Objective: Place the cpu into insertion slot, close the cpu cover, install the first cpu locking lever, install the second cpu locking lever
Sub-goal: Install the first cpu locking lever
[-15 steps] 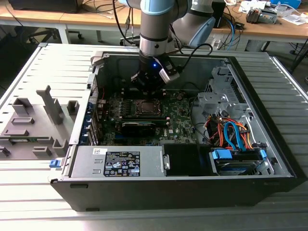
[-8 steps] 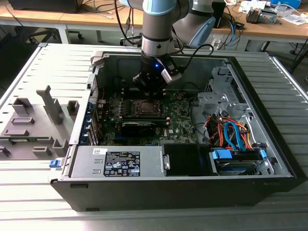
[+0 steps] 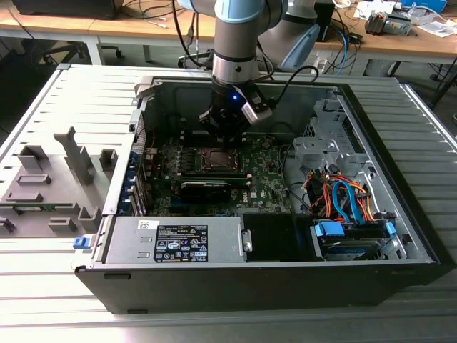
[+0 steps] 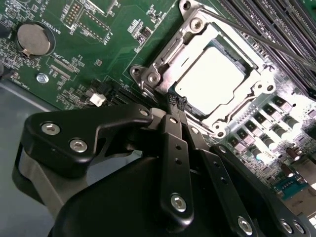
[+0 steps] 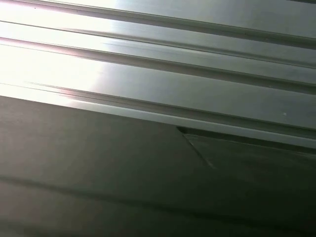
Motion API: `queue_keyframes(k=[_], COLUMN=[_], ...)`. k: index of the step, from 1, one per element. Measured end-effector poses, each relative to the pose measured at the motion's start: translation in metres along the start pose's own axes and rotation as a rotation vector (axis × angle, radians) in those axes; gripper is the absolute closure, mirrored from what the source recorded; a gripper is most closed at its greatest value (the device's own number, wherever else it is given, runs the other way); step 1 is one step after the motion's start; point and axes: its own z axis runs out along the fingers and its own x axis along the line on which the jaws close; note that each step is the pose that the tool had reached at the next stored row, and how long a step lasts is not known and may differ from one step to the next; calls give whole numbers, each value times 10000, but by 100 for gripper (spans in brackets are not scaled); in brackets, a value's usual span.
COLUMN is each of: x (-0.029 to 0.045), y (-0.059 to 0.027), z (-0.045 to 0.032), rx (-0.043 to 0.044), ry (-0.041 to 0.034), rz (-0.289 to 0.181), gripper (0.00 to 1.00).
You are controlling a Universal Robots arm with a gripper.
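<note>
Second wrist view shows the gripper (image 4: 177, 102) with its fingers (image 4: 174, 143) drawn together to a narrow tip that rests at the near edge of the insertion slot (image 4: 163, 74). Nothing is held between them; the fingers look closed and empty. The cpu (image 4: 210, 74) already lies inside the socket, its pale metal top bright under the light. The cpu cover (image 4: 195, 37) is down around it, so that the chip shows through the square window of the frame. A thin metal locking lever (image 4: 237, 29) runs along the far side of the socket, beside the dark memory slots (image 4: 276, 22), and I cannot tell whether it is hooked or free.

Seen from the exterior view, the arm (image 3: 234, 50) stands straight above the green motherboard (image 3: 268, 179) in the open computer case (image 3: 400, 236), and the gripper (image 3: 226, 146) is right over the socket, just behind the black graphics card (image 3: 206, 187).

By my judgement, the first two steps are done and the work is now at the levers. The closed tip seems placed to push, not to grasp. The next move asks for a steady press on the thin lever, down and then sideways under its catch, without slipping off onto the board parts near the socket.
</note>
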Motion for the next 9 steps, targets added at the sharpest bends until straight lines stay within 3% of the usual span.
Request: queue_keyframes(k=[9], x=[-106], y=[-16], z=[8], rx=[-1], ry=[-3], rz=[-4], gripper=[89])
